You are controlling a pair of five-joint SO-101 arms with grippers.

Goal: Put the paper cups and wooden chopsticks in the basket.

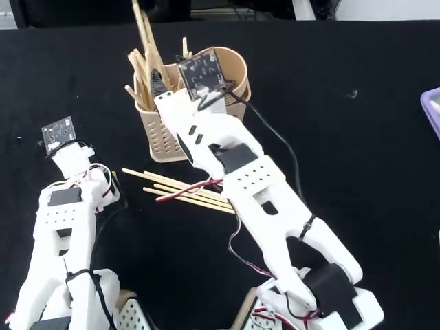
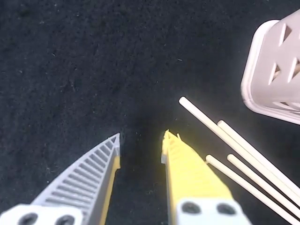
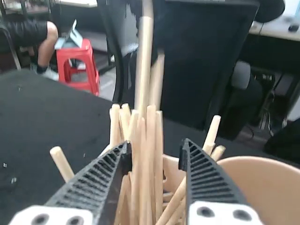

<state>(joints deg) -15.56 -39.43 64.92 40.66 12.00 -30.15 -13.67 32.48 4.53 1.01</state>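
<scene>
High view: right arm stretched over the basket [image 1: 161, 141], its gripper [image 3: 152, 147] down among the upright chopsticks [image 1: 144, 69] that stand inside. Right wrist view has the black jaws apart with a bundle of sticks between them. A gap shows on one side, so nothing looks squeezed. Paper cup [image 1: 234, 69] seems to sit in the basket's far end, beside the sticks. Left gripper [image 2: 141, 136] hovers low over the black cloth [image 2: 70, 56], jaws apart, holding nothing. Loose chopsticks [image 2: 201, 117] lie just beside its yellow finger; four or so, flat on the table near the basket's foot.

Step in hand, my read: get the right gripper clear of the bundle cleanly, then collect the loose ones. To do it well, lift the right gripper straight up so the ribbed fingers don't drag sticks back out; the basket looks like light plastic and may tip. For the flat ones, the left gripper should shift over a stick, straddle it crosswise near the middle, and press to the cloth before closing. A red wire [image 1: 196, 185] crosses them — avoid snagging it.

Materials: sticks are pale bare wood, round, thin, blunt-ended, likely to roll. Basket is beige rigid plastic with rounded corners and slotted walls. Cup is tan paper with a thin rim, crushable. Cloth is matte and slightly fuzzy.
</scene>
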